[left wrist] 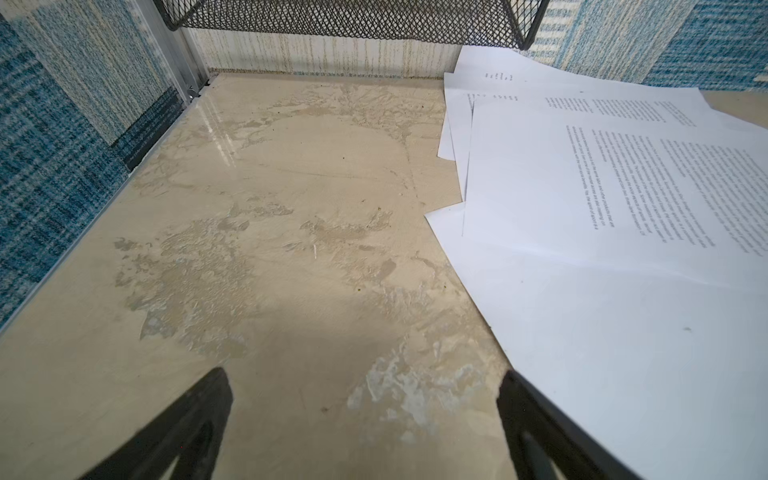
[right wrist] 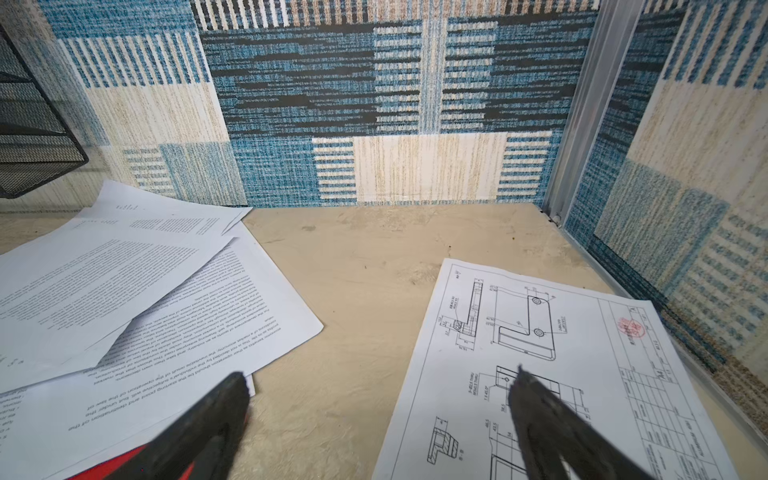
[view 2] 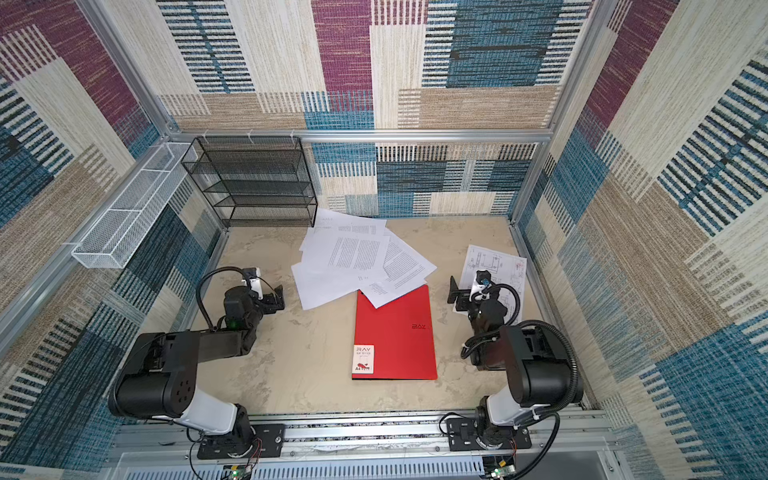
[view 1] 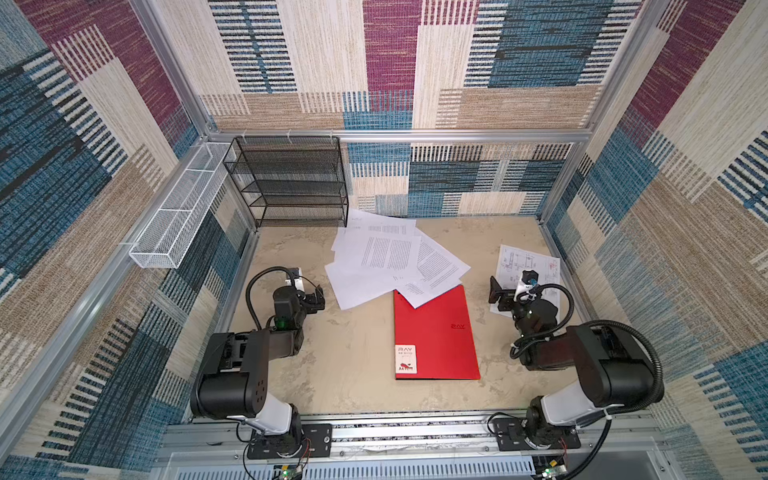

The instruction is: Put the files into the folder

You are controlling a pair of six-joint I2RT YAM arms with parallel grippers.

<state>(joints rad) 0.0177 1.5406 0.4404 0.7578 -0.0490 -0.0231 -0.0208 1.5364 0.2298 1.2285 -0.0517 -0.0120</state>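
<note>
The red folder [view 1: 440, 336] [view 2: 399, 332] lies closed and flat mid-table, its white label at the near left corner. The files [view 1: 382, 257] [view 2: 349, 257], a fanned pile of printed white sheets, lie just behind it, and one sheet's corner overlaps the folder's far edge. A separate sheet with a line drawing [view 1: 536, 259] [right wrist: 540, 332] lies far right. My left gripper [view 1: 316, 297] [left wrist: 362, 376] hovers open over bare table, left of the pile [left wrist: 602, 249]. My right gripper [view 1: 498, 297] [right wrist: 379, 374] hangs open between the pile [right wrist: 124, 291] and the drawing, a red folder corner [right wrist: 124, 463] beneath one finger.
A black wire-mesh rack [view 1: 291, 183] [view 2: 253, 183] hangs on the back wall at the left, clear of the pile's far sheets. A white mesh basket [view 1: 178, 216] is fixed on the left wall. Patterned walls close in the beige table [view 1: 353, 357] on three sides.
</note>
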